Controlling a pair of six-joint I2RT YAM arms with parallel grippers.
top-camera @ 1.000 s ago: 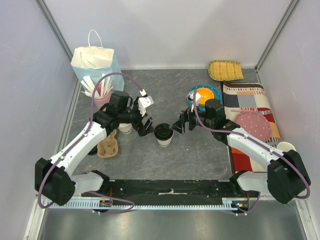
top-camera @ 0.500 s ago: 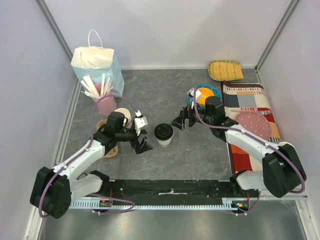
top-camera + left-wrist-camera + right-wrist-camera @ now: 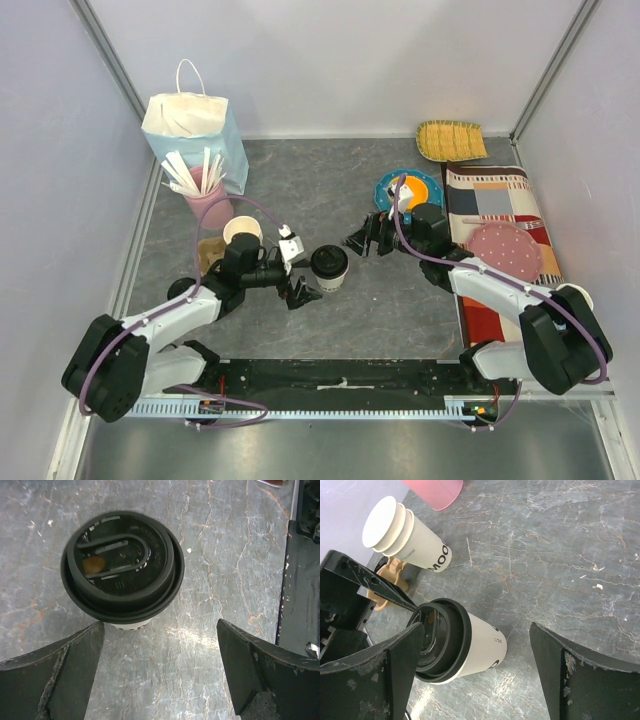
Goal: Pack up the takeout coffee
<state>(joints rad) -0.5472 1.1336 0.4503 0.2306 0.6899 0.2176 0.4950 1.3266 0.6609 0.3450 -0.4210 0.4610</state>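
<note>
Top external view has the takeout coffee [image 3: 329, 266] standing upright, lid on, in the middle of the surface [image 3: 400, 310]; left gripper [image 3: 300, 285] and right gripper [image 3: 360, 241] flank it, both gaping wide and empty, seemingly so either can close on it

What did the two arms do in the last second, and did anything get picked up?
The left arm pulled back from the stacked paper cups toward its base, and its open jaws now face the takeout coffee from the left. Nothing was grabbed or let go. The right arm, jaws open beside the coffee, and the coffee itself barely moved.
</note>
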